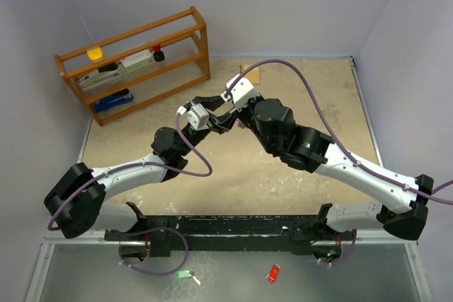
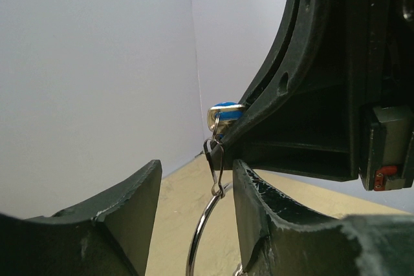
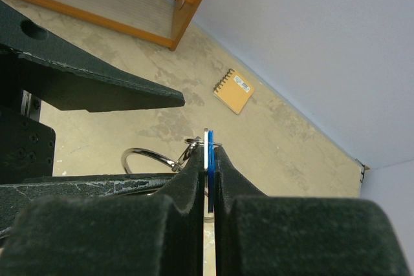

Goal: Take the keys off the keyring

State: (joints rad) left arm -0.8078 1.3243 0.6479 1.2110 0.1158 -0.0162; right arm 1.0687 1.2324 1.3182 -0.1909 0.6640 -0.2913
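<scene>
My right gripper (image 3: 210,150) is shut on the blue-tagged key (image 3: 211,141), held edge-on with a silver key blade beside it. A small wire clip (image 2: 217,163) joins that key (image 2: 226,113) to the silver keyring (image 2: 202,231). The keyring (image 3: 139,154) runs between the fingers of my left gripper (image 2: 197,167), close against the right-hand finger (image 2: 272,218) and apart from the other one. The left jaws stand partly open. A glint of small silver keys (image 2: 240,269) shows at the bottom edge. No yellow-tagged key shows on the ring. In the top view both grippers (image 1: 216,106) (image 1: 232,119) meet above mid-table.
A wooden rack (image 1: 134,61) with small items, one of them yellow (image 1: 94,53), stands at the back left. An orange notebook (image 3: 233,91) lies near the back wall. A green tag (image 1: 185,274) and a red tag (image 1: 273,273) lie on the near ledge below the arm bases.
</scene>
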